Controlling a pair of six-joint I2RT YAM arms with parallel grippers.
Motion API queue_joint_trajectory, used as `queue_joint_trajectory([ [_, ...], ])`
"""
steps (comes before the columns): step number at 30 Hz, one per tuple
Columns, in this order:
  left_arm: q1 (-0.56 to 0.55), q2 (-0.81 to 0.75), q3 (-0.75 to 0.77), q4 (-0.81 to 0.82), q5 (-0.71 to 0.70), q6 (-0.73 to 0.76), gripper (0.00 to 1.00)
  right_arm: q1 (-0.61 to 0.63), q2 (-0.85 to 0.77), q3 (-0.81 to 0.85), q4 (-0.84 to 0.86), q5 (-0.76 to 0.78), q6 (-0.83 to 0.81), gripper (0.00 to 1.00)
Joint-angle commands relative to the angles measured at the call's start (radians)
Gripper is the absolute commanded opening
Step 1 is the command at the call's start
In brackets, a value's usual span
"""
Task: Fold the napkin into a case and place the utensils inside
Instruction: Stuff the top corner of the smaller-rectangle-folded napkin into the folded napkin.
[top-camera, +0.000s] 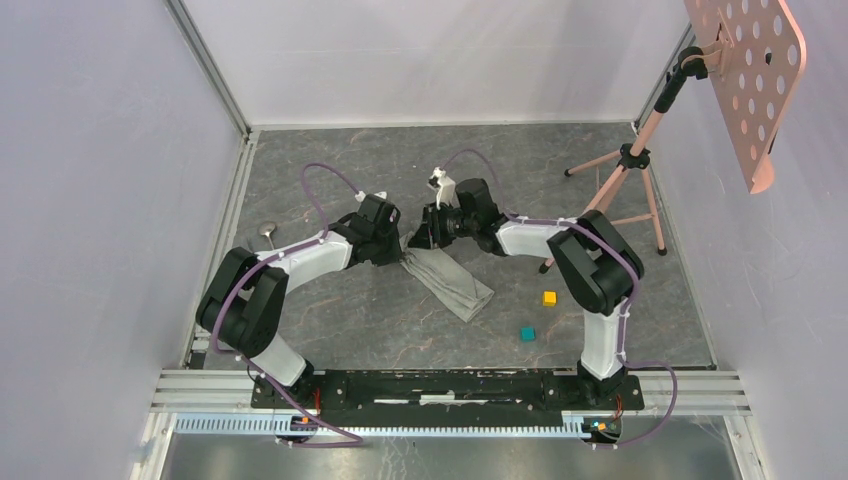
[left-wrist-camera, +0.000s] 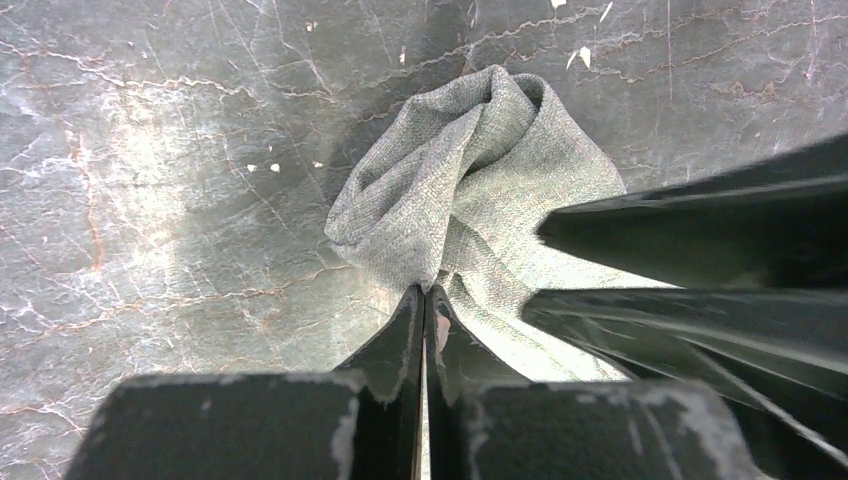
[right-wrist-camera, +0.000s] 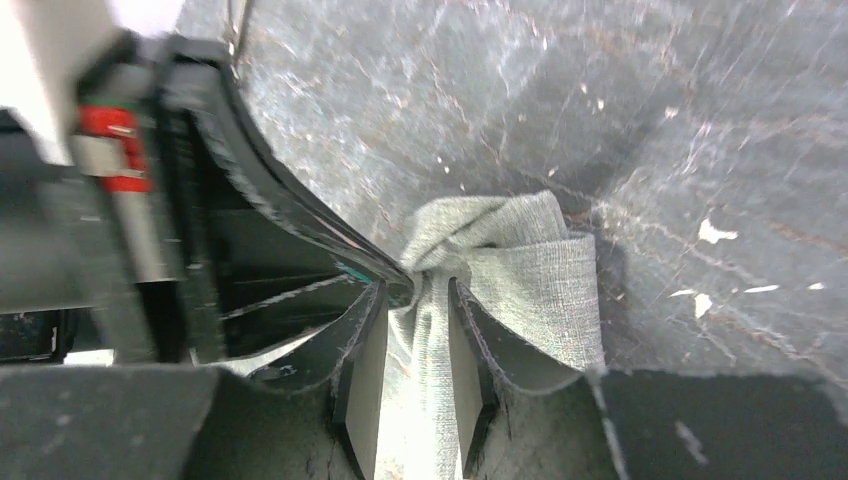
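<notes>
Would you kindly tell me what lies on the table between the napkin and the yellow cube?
Nothing lies there: the top view shows only bare grey table between the napkin and the yellow cube.

The left arm (top-camera: 305, 255) and right arm (top-camera: 530, 238) wear white shells over black joints, each trailing a purple cable (top-camera: 322, 168) (thin, looping); the fingers (left-wrist-camera: 395, 350) are scuffed black.
</notes>
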Motion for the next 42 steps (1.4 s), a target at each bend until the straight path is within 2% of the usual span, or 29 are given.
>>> queue_joint_trajectory([
  [1, 0.0, -0.018, 0.012, 0.042, 0.017, 0.031, 0.02, -0.021, -0.076, 0.007, -0.032, -0.013, -0.062, 0.35],
  [4, 0.0, -0.019, 0.017, 0.041, 0.022, 0.031, 0.02, -0.031, -0.058, 0.009, -0.022, -0.016, -0.059, 0.33],
  [10, 0.0, -0.008, 0.05, 0.021, 0.035, 0.032, 0.02, -0.028, 0.023, 0.041, -0.008, 0.001, -0.042, 0.21],
  [18, 0.0, 0.084, 0.124, 0.0, 0.061, 0.015, 0.03, 0.028, 0.144, 0.117, -0.002, 0.039, -0.027, 0.25],
  [21, 0.0, 0.09, 0.139, -0.04, 0.039, 0.009, 0.12, 0.039, 0.097, 0.082, 0.03, 0.034, -0.012, 0.26],
  [24, 0.008, 0.024, 0.088, -0.034, 0.036, 0.003, 0.33, 0.03, 0.026, 0.057, -0.036, 0.077, -0.07, 0.31],
  [29, 0.055, -0.102, -0.01, -0.014, 0.079, -0.027, 0.45, 0.029, -0.052, 0.055, -0.152, 0.144, -0.189, 0.36],
  [34, 0.108, -0.146, -0.074, 0.019, 0.108, -0.06, 0.44, 0.033, -0.073, 0.077, -0.221, 0.226, -0.27, 0.41],
  [42, 0.149, -0.033, -0.087, 0.12, 0.2, -0.116, 0.41, 0.068, 0.004, 0.165, -0.301, 0.33, -0.317, 0.42],
])
